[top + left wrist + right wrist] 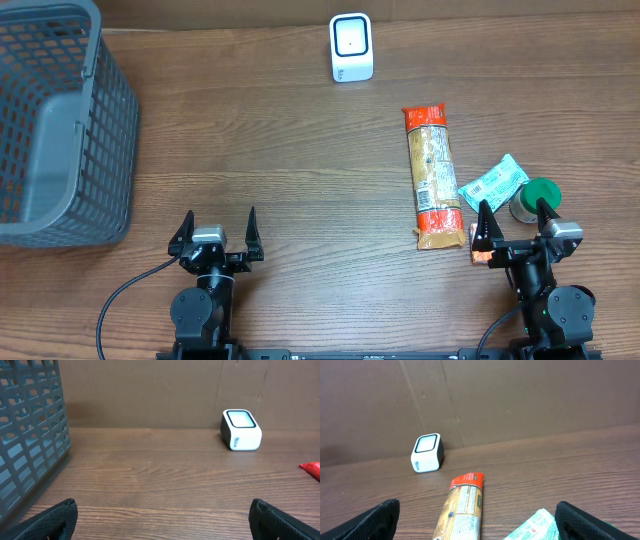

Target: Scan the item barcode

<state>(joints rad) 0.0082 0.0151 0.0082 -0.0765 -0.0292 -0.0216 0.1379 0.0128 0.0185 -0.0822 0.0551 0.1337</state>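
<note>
At the near edge of the brown wooden counter (300, 150), the left gripper (220, 215) and the right gripper (514, 207) both had their fingers wide apart, holding nothing. Just beyond the right gripper sat a small green-lidded jar (541, 193) and a green-and-white sachet (493, 183), beside a long orange-and-red packet (432, 175). A grey plastic mesh basket (60, 130) filled the far left corner. A white cube scanner (351, 47) stood at the far edge.
</note>
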